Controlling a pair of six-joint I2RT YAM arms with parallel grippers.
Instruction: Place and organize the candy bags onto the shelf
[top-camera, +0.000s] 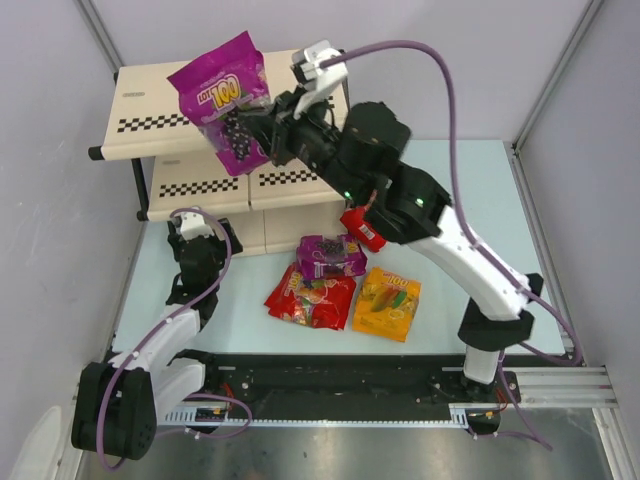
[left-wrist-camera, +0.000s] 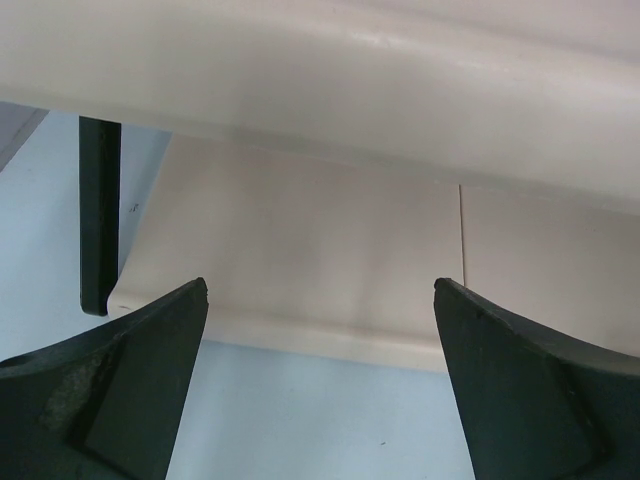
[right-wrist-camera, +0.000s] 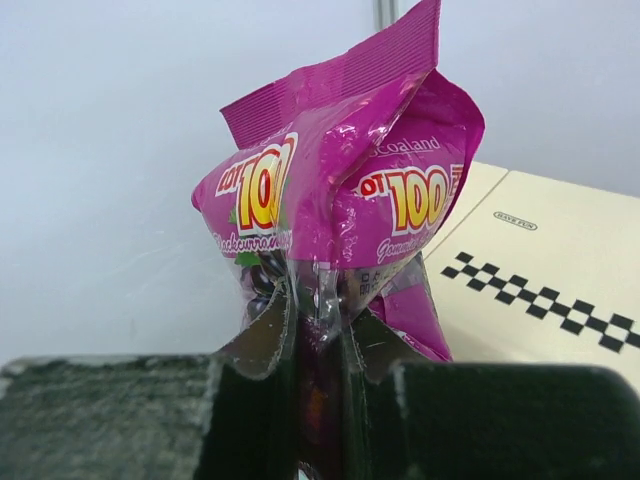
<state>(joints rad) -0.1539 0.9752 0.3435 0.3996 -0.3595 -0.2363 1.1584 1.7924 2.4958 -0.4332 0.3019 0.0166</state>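
Pale grey walls (top-camera: 50, 150) close in a light blue table (top-camera: 470, 200) on the left, back and right, and a black rail (top-camera: 330, 385) runs along its near edge where both arms are bolted. At the far left of the table stands the shelf (top-camera: 150, 110), its cream slanted boards edged with black-and-white checks.

The left gripper (top-camera: 203, 225) sits low in front of the shelf's bottom board. Its fingers are spread wide with nothing between them, and the wrist view looks straight at the cream board and a black frame leg.

Above the top board, one purple bag (top-camera: 222, 95) hangs in the air, tilted, pinched at its lower clear edge by the right gripper (top-camera: 262, 125), whose fingers are drawn in narrow around the plastic.

Four more bags lie on the table in front of the shelf. A red bag (top-camera: 310, 297) is nearest, with a second purple bag (top-camera: 330, 256) overlapping its far edge. Another red bag (top-camera: 362, 228) shows partly under the right arm. An orange-yellow bag (top-camera: 387, 303) lies just beside the first red one. To the right, the blue surface runs bare to the wall.
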